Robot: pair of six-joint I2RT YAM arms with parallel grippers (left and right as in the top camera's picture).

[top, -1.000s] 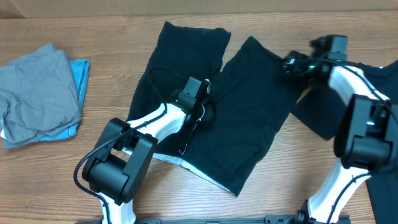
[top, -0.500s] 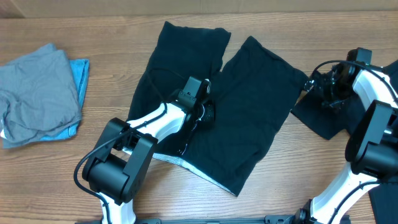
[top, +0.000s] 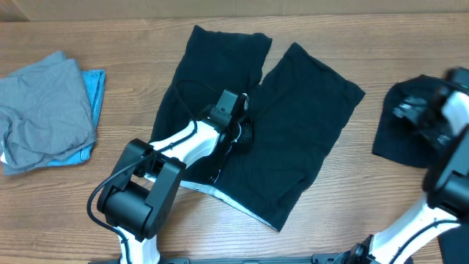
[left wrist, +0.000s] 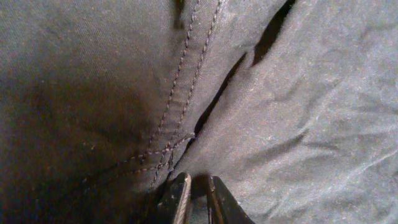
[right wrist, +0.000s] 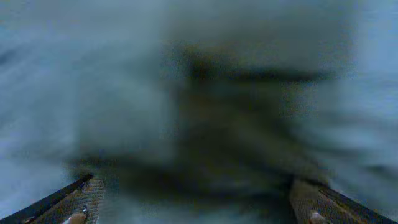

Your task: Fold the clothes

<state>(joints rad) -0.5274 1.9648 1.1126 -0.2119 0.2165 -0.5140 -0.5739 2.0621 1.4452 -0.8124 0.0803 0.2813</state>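
Note:
Black two-legged pants (top: 293, 132) lie spread flat mid-table, legs pointing to the far side. My left gripper (top: 245, 136) presses down at the crotch. In the left wrist view its narrow jaws (left wrist: 198, 186) stand slightly apart over the pants' fabric (left wrist: 311, 93) beside a stitched seam (left wrist: 186, 81). A second black garment (top: 396, 143) lies bunched at the right. My right gripper (top: 414, 117) is motion-blurred over it. In the right wrist view its fingers (right wrist: 84, 199) stand wide apart at the frame edges, gripper (right wrist: 199, 202) open, with only a dark blur ahead.
Grey clothes (top: 44, 110) lie piled on a light-blue piece (top: 94, 88) at the far left of the wooden table (top: 132, 37). More black fabric (top: 454, 235) shows at the right edge, near the right arm's base.
My right arm swept from the pants' right leg out to the right edge. The bunched black garment shifted right with it. The left arm has not moved.

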